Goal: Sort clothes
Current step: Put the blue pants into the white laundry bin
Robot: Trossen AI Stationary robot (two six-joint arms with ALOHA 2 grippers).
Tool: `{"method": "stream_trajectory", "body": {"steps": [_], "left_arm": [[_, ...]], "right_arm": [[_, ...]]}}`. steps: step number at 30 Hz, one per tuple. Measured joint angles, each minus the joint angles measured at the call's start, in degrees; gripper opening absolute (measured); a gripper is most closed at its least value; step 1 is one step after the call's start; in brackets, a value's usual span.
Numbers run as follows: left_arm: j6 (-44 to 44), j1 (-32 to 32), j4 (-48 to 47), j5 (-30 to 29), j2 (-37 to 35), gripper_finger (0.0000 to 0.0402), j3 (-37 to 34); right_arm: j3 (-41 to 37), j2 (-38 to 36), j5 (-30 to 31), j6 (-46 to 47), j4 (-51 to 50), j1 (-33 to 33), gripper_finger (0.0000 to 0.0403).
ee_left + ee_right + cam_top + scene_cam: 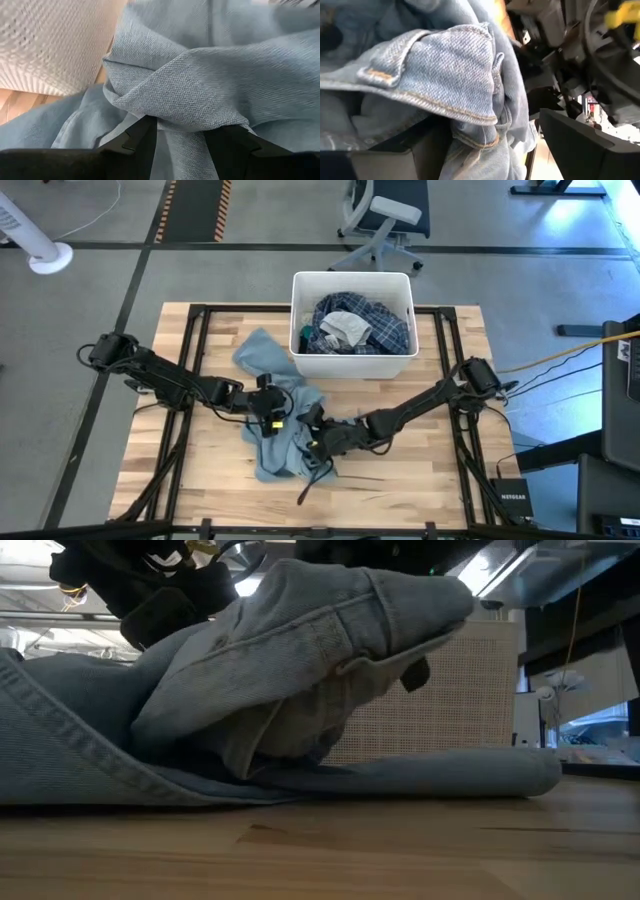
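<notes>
Wooden desk (200,480) under white bin (352,363) of sorted clothes (362,327), with blue-grey garment (283,435) just beside it, pinched between left tool (268,408) and right tool (318,442), both partly closed on folds; likely to slip or snag if pulled unevenly.

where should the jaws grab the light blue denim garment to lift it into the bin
Grip the denim garment at its raised bunched fold, coming from above: the rest lies flat on the table, while this thick hump offers layers to pinch. Both grippers are already at it.
</notes>
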Motion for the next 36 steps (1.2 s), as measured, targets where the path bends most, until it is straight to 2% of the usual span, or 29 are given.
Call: {"method": "stream_trajectory", "body": {"steps": [8, 16, 25, 29, 36], "left_arm": [[3.01, 0.04, 4.89, 1.99, 0.00, 0.0155, 0.00], [5.51, 0.02, 8.49, 2.27, 0.04, 0.0155, -0.11], [5.88, -0.06, 9.12, 2.59, 0.04, 0.0155, -0.11], [6.26, -0.02, 9.73, 2.43, 0.13, 0.0155, -0.20], [7.89, 0.08, 11.56, -0.14, 0.16, 0.0155, -0.12]], "right_arm": [[0.00, 2.42, -5.93, -0.90, 1.03, -4.00, 0.0312], [-0.13, 3.01, -5.86, -5.22, 3.95, -4.25, 0.0312], [-0.15, 3.06, -9.43, -8.25, 5.37, -4.67, 0.0308], [0.00, 3.37, -9.92, -8.19, 3.97, -5.00, 0.0269], [0.11, 5.06, -11.43, -8.25, 3.83, -5.05, 0.0130]]}}
